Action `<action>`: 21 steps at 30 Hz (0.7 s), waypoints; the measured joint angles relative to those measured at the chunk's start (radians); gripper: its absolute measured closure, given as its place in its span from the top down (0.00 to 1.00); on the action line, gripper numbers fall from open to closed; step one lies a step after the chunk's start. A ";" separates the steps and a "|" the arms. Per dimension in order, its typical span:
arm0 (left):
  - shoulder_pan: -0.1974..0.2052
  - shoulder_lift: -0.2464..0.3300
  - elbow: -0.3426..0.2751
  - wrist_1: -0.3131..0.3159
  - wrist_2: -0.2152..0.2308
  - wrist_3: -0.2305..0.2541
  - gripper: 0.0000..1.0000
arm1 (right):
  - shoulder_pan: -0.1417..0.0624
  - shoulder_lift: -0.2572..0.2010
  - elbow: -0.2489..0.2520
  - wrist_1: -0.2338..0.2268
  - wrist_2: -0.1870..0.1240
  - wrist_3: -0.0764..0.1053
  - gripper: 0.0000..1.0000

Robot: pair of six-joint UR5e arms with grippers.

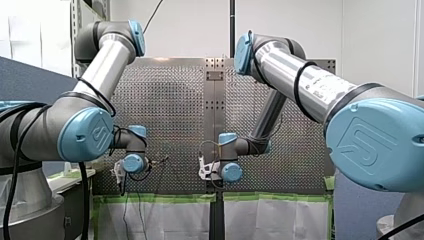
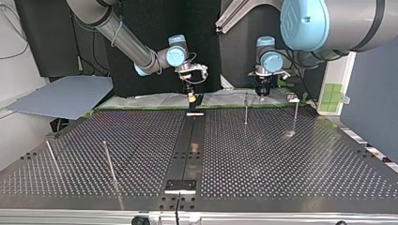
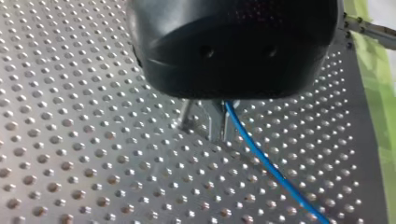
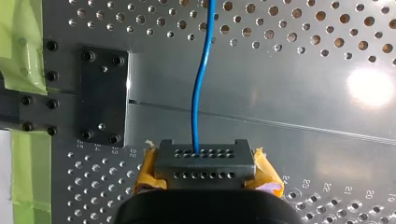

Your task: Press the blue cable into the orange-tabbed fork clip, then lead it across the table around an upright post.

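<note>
- Our right gripper, yellow-padded, is clamped on the blue cable, which runs straight out ahead of it, just beside the black plate.
- Our left gripper has its metal fingers together on the same cable, well off from the plate toward the top view's right. The cable trails away from them over the table.
- We cannot pick out the orange-tabbed fork clip in any view, so we judge the pressing step not yet done.
- To do it well, we should hold the span between the two grips taut and level. It should come down square over the fork's slot and be pushed in without slipping through the pads.
- Edges: the green tape lines the table's rim right beside the plate. Both grippers work at that edge, with little room beyond it.
- Open room: from the plate toward the top view's camera, the perforated surface stretches wide.
- A near post and a second post stand on the left gripper's side of the plate. Two leaning rods lie well apart on the other side.
- We judge the near post the handiest to lead the cable around.
</note>
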 joint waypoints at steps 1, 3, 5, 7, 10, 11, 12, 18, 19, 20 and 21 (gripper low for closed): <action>0.000 -0.010 0.009 -0.007 0.000 0.002 0.00 | 0.000 0.000 0.000 0.000 0.000 0.000 0.00; 0.000 -0.024 0.022 -0.012 0.002 0.006 0.00 | 0.001 0.000 -0.002 0.000 0.000 0.000 0.00; 0.000 -0.035 0.038 -0.018 0.007 0.009 0.00 | 0.000 0.000 -0.003 0.000 0.000 0.000 0.00; 0.001 -0.040 0.056 -0.028 0.012 0.009 0.00 | -0.001 0.000 -0.003 0.000 0.000 -0.001 0.00; 0.001 -0.042 0.082 -0.039 0.019 0.003 0.00 | -0.001 0.001 -0.004 0.000 0.000 -0.001 0.00; 0.002 -0.042 0.090 -0.043 0.020 0.000 0.00 | -0.002 0.001 -0.006 0.000 0.000 -0.001 0.00; 0.002 -0.043 0.097 -0.047 0.021 -0.002 0.00 | -0.002 0.001 -0.008 0.000 0.000 -0.001 0.00; 0.004 -0.043 0.124 -0.063 0.022 -0.014 0.00 | -0.007 0.001 -0.024 0.001 0.000 -0.001 0.00; 0.005 -0.043 0.125 -0.063 0.022 -0.015 0.00 | -0.010 0.001 -0.027 0.001 0.000 0.000 0.00; 0.006 -0.043 0.126 -0.064 0.022 -0.016 0.00 | -0.015 0.001 -0.032 0.002 0.000 0.002 0.00; 0.006 -0.043 0.126 -0.064 0.022 -0.017 0.00 | -0.018 0.001 -0.036 0.002 0.000 0.003 0.00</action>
